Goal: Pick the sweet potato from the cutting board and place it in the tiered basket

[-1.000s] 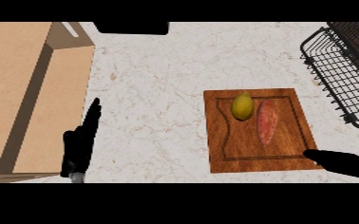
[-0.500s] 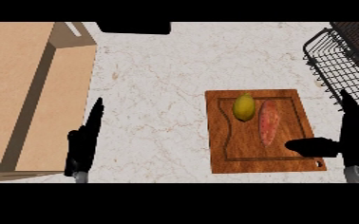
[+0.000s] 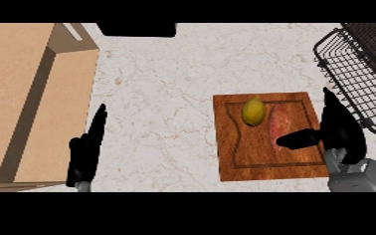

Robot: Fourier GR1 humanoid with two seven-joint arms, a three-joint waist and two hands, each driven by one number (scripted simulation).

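At the far left a light wooden panel (image 3: 29,104) runs down the view, with a darker brown strip along it and an upright wall with a pale slot through it at its upper end. Beside it begins the counter (image 3: 161,89), a pale stone top with thin brownish veins, which fills the middle of the view.

The left hand (image 3: 84,154) shows near the lower left, over the counter just beside the panel's edge. It is open, its black fingers straight and pointing up the view, and it holds nothing.

At the top edge, left of centre, lies a flat black shape (image 3: 137,29); what it is cannot be told.

Right of centre a wooden cutting board (image 3: 249,159) lies flat on the counter, reddish brown, with a groove cut round its inner border. On its upper half sits a yellow-green fruit (image 3: 253,111), oval and standing lengthwise. Just to the fruit's right lies the sweet potato (image 3: 278,122), pinkish red and long, also lengthwise on the board, close to the fruit.

The right hand (image 3: 339,129) is over the board's right edge. Its fingers are straight and point up the view, so the hand is open, and its thumb (image 3: 297,139) reaches leftward across the sweet potato's lower end, hiding that part. Whether the thumb touches it cannot be told. A grey wrist (image 3: 349,176) shows below the hand.

In the upper right corner is the tiered basket (image 3: 352,64), black wire, cut off by the view's edge, apart from the board.
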